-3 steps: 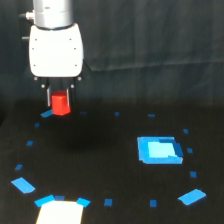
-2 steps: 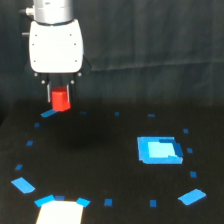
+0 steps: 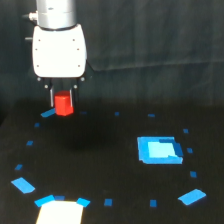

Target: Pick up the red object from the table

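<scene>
At the very front of the table (image 3: 105,165) there is a white patch (image 3: 60,212) with bits of blue tape at its corners. A little further back, toward the exterior view's right, sits a big blue square patch (image 3: 159,150). Small blue tape marks (image 3: 22,185) are dotted all around on the black top.

Further back, on the exterior view's left, is the red object (image 3: 63,103). It is up in the air, not on the table, and it sits between the two thin fingers (image 3: 52,97) of the gripper (image 3: 63,100). The jaws are squeezed in on its two sides, so the gripper has hold of it.

The block looks small, hard and light (my guess from its size and plain sides). It should not bend or break. Its flat sides are the best places to pinch, and that is where the fingers seem to be. The sides look smooth, so it might slip if the squeeze is weak.

The white gripper body (image 3: 59,50) points straight down, with the grey arm (image 3: 56,12) standing up above it
</scene>
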